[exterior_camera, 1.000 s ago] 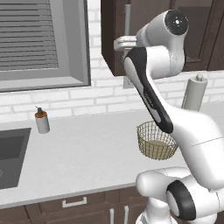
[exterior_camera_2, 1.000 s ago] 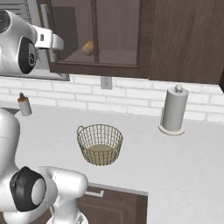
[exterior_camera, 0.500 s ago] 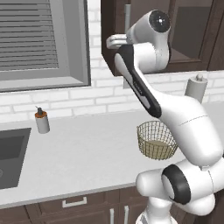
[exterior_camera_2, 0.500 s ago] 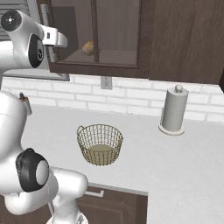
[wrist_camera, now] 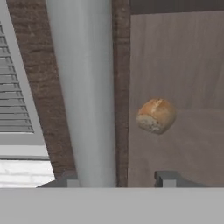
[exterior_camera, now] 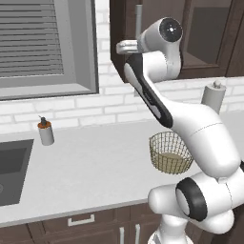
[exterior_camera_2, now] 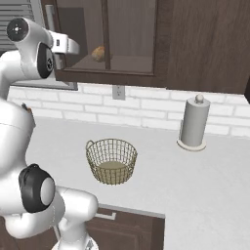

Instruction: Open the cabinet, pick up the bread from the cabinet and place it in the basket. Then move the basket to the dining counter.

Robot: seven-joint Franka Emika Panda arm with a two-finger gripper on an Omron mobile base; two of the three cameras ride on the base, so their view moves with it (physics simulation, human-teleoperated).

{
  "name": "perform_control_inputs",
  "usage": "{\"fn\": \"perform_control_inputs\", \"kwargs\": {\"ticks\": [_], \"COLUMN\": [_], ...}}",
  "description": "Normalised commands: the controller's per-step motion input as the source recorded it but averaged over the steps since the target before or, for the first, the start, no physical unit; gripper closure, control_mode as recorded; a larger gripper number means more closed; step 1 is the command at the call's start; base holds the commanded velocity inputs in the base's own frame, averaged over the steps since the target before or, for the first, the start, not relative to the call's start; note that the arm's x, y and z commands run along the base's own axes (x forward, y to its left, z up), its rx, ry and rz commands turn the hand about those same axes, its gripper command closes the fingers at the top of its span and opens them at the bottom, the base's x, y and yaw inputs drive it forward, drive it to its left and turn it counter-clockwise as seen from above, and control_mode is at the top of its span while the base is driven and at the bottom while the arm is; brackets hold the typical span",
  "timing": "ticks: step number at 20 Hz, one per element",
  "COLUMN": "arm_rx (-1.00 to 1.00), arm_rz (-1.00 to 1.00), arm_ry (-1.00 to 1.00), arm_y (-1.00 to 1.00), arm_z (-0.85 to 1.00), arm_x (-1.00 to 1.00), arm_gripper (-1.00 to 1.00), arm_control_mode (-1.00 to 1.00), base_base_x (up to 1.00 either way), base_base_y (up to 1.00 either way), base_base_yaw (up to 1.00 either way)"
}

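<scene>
Hand view: gripper (wrist_camera: 117, 179) tips straddle the cabinet's (exterior_camera_2: 132, 39) handle (wrist_camera: 83, 87), a vertical bar running straight up between them, sitting toward the left tip. Jaws apart, not yet clamped on it as far as I can tell. Door shut, so opening it likely comes next. Bread (wrist_camera: 156, 115) sits behind the glass, right of the handle. Basket (exterior_camera_2: 112, 160) on the worktop below, looks empty.

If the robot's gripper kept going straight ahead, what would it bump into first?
Probably the cabinet's silver handle. The gripper points right at the cabinet door, with the bar standing close in front, between its fingers. The bread sits farther back, behind the glass.
</scene>
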Motion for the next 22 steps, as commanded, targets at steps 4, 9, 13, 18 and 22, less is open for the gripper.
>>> {"fn": "perform_control_inputs", "kwargs": {"ticks": [4, 9, 13, 18, 22], "arm_rx": [0.0, 0.07, 0.17, 0.17, 0.17], "arm_rz": [-0.14, -0.09, 0.0, 0.0, 0.0], "arm_ry": [0.05, 0.15, -0.03, -0.01, 0.0], "arm_y": [-0.7, -1.0, -1.0, -1.0, -1.0], "arm_z": [-0.41, -0.07, 0.0, 0.0, 0.0], "arm_x": [0.02, -0.5, -1.0, -1.0, -1.0], "arm_gripper": [1.0, 1.0, 1.0, 1.0, 1.0], "arm_control_mode": [-1.0, -1.0, -1.0, -1.0, -1.0], "base_base_x": [0.0, 0.0, 0.0, 0.0, 0.0], "base_base_y": [0.0, 0.0, 0.0, 0.0, 0.0], "base_base_yaw": [0.0, 0.0, 0.0, 0.0, 0.0]}}
